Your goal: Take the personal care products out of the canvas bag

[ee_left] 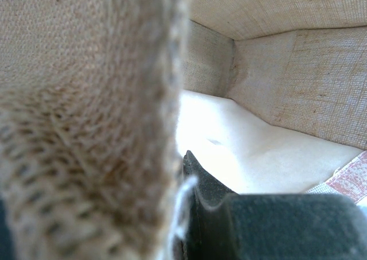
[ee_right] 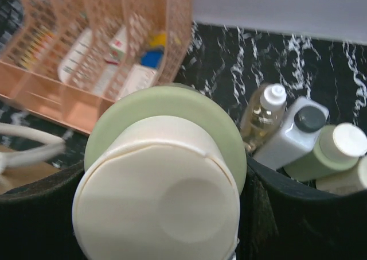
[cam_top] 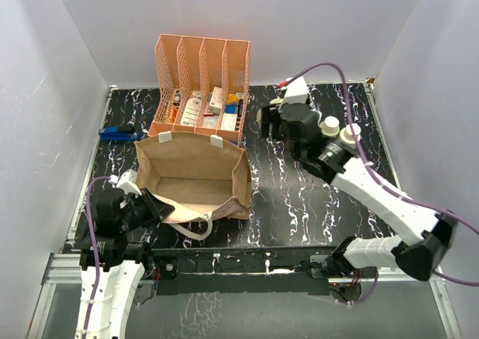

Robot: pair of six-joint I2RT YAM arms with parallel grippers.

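Observation:
The canvas bag (cam_top: 191,176) stands open at centre-left, and its inside looks empty. My left gripper (cam_top: 147,205) is shut on the bag's near-left rim. In the left wrist view the woven fabric (ee_left: 92,128) fills the left side, pinched at my gripper (ee_left: 179,214). My right gripper (cam_top: 271,122) is shut on a pale olive-green bottle with a cream cap (ee_right: 163,179), right of the bag. A clear bottle (ee_right: 265,112), a white squarish bottle (ee_right: 295,132) and two more olive-green bottles (ee_right: 331,150) stand together on the table beyond it. Only the olive-green ones' caps (cam_top: 330,123) show in the top view.
An orange slotted file rack (cam_top: 202,69) holding small boxes and tubes stands behind the bag; it also shows in the right wrist view (ee_right: 69,93). A blue object (cam_top: 120,135) lies at the table's left edge. Grey walls close in three sides.

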